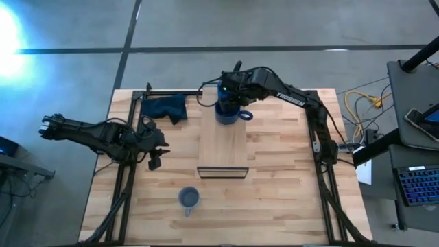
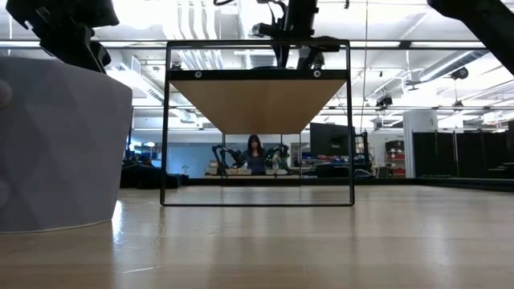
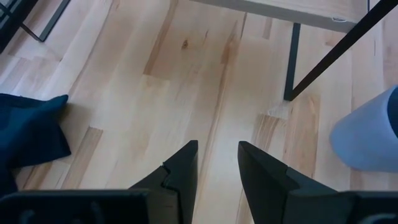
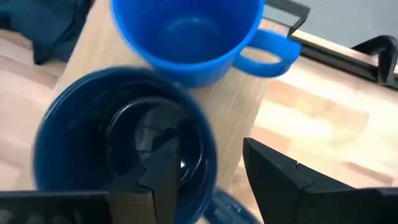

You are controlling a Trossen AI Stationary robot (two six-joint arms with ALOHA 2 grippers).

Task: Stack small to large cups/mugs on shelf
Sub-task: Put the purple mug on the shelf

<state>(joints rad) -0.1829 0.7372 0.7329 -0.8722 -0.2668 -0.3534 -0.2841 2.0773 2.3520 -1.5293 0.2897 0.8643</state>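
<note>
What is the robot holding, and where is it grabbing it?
Nothing clearly. The right gripper straddles the rim of the dark navy mug, one finger inside, but with a gap, not clamped. The left gripper is open and empty.

1. Grey concrete floor lies around the table, crossed by dark seams; a bright glare falls at its left edge.
2. A laptop with a lit keyboard sits on a stand at right; yellow cables trail beside it.
3. Beyond the table a large hall opens; ceiling lights run overhead; a person sits at a distant desk; dark partitions stand at right.
</note>
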